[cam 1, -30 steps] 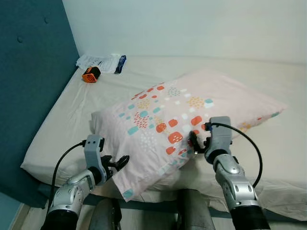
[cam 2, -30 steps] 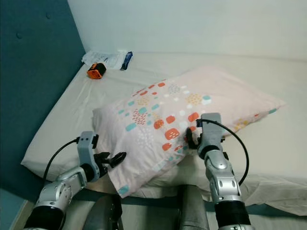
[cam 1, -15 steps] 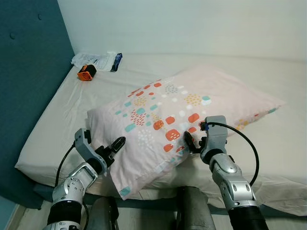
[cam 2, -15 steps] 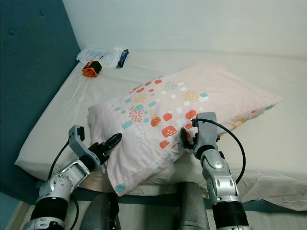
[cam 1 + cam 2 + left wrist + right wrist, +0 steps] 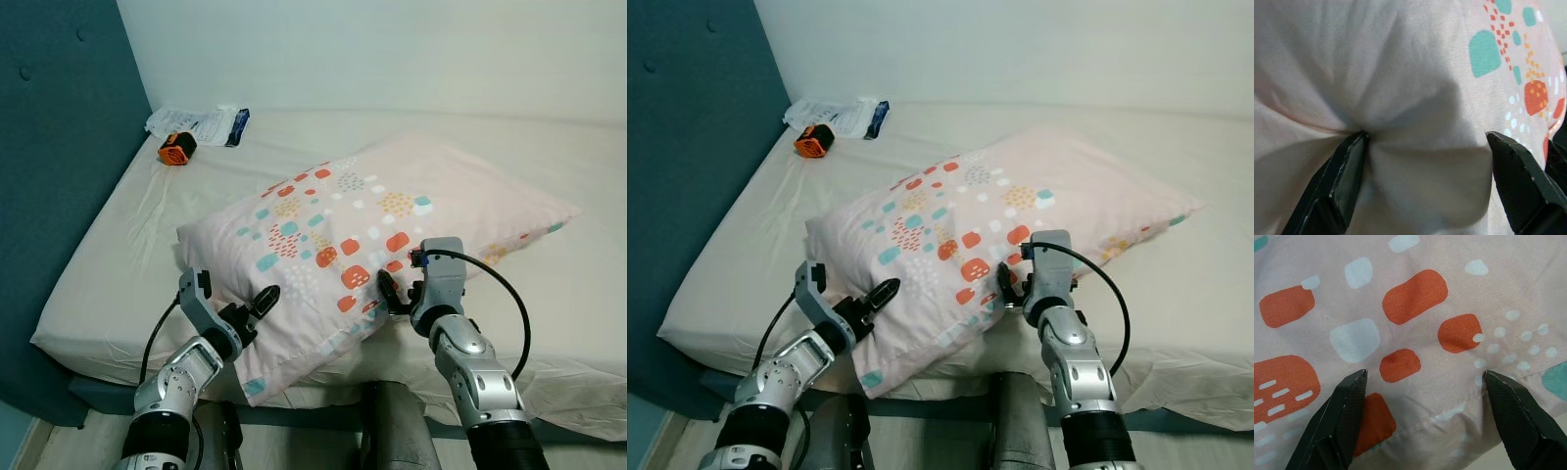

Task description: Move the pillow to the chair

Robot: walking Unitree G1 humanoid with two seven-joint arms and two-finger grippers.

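Observation:
A pink pillow (image 5: 392,211) with orange, teal and white patches lies slantwise on the bed (image 5: 127,255), one corner hanging over the front edge. My left gripper (image 5: 257,307) is open and pushed into the pillow's near left corner. In the left wrist view the cloth (image 5: 1420,98) bulges between the spread fingers (image 5: 1347,171). My right gripper (image 5: 387,294) is open too, pressed against the pillow's front edge near the orange patches. Its fingers (image 5: 1349,404) stand wide apart on the patterned cloth (image 5: 1410,293).
A dark teal padded wall (image 5: 59,166) runs along the bed's left side, and a white wall stands behind. At the far left corner of the mattress lie an orange object (image 5: 175,150) and a white packet (image 5: 196,121). My own legs (image 5: 392,431) show below the bed's front edge.
My left gripper has swung right and forward, from beside the pillow into its near left corner. The right gripper has stayed at the front edge. The camera shifted a little early on.

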